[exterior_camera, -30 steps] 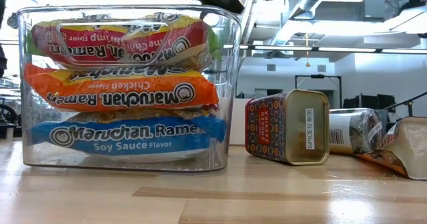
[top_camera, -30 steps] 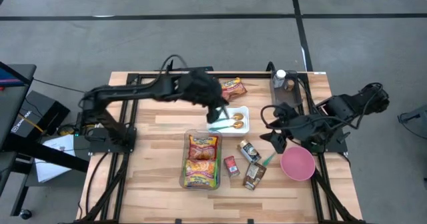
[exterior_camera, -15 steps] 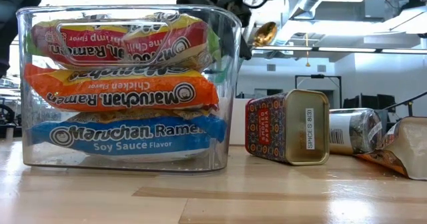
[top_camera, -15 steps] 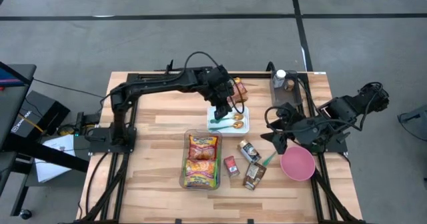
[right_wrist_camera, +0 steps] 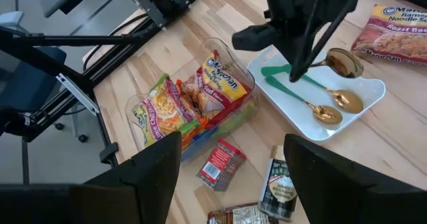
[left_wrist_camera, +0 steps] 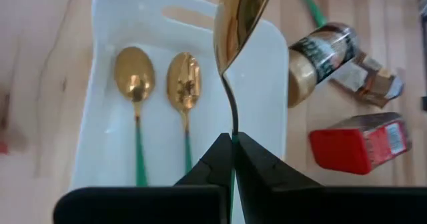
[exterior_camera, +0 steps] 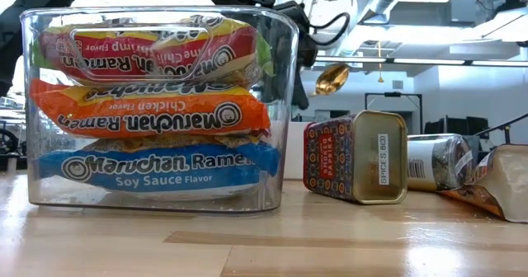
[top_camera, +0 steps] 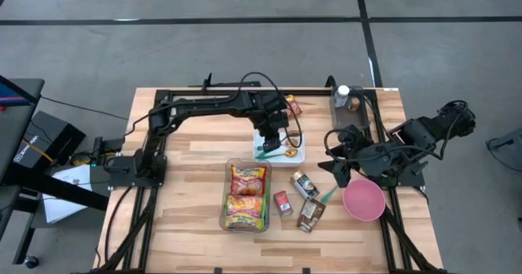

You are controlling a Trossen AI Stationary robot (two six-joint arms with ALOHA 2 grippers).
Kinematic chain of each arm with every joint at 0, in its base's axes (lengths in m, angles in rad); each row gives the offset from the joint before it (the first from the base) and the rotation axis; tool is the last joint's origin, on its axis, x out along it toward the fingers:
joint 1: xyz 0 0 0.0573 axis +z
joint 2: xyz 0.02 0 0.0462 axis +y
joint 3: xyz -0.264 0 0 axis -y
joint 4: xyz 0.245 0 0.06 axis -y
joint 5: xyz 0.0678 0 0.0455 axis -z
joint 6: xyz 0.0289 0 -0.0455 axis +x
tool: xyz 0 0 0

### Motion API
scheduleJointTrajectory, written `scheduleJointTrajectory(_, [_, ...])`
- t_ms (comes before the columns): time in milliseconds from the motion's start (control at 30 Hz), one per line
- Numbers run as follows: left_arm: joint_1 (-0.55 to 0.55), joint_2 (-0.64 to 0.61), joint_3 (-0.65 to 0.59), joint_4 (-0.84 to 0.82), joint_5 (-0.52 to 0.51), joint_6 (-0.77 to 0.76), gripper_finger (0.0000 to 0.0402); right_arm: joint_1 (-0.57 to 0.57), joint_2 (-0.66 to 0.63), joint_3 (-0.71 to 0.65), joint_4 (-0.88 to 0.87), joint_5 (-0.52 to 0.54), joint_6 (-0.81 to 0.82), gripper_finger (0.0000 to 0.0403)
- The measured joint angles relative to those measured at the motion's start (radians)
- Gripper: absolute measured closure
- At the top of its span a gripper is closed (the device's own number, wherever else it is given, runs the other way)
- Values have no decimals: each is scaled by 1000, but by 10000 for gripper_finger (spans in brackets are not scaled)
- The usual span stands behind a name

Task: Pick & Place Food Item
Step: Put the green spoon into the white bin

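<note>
- Left claw (left_wrist_camera: pixel 233 144): pressed together on the thin stem of a gold spoon (left_wrist_camera: pixel 241 17), held over the white tray (left_wrist_camera: pixel 93 111). The bowl points away from the wrist and the stem runs through the fingertips, a pose that suits lowering it in beside the others.
- White tray: lies at the counter (top_camera: pixel 188 184) centre and already holds 2 gold spoons with green handles (left_wrist_camera: pixel 135 84), side by side and parallel, so a 3rd would likely go in alongside them.
- Right claw (top_camera: pixel 338 172): spread and empty, waiting right of the tray, near the pink bowl (top_camera: pixel 364 201).
- Food items: ramen packets are stacked in the clear bin (exterior_camera: pixel 157 104), just nearer than the tray; another ramen packet (right_wrist_camera: pixel 393 27) lies on the counter beyond the tray. The item actually in hand is cutlery, not food.
- View differences: the left wrist view shows the pinch on the stem and the 2 spoons below. The low view shows the held spoon's bowl raised well above the counter, beside the spice tin (exterior_camera: pixel 355 157), but hides the tray. The right wrist view shows the spoon sticking out about level over the tray.
</note>
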State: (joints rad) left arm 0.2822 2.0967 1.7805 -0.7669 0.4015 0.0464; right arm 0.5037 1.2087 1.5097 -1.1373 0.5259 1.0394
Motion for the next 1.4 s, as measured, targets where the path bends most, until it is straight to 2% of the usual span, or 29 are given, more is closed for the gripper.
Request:
scheduleJointTrajectory(367, [0, 8, 0, 6, -37, 24, 401, 0, 0, 0, -3, 26, -10, 145])
scheduleJointTrajectory(833, [-4, 69, -8, 102, -44, -2, 401, 0, 0, 0, -8, 51, -18, 145])
scheduleJointTrajectory(1400, [-1, 94, -10, 49, -52, 29, 401, -3, 0, 0, -28, 60, -18, 145])
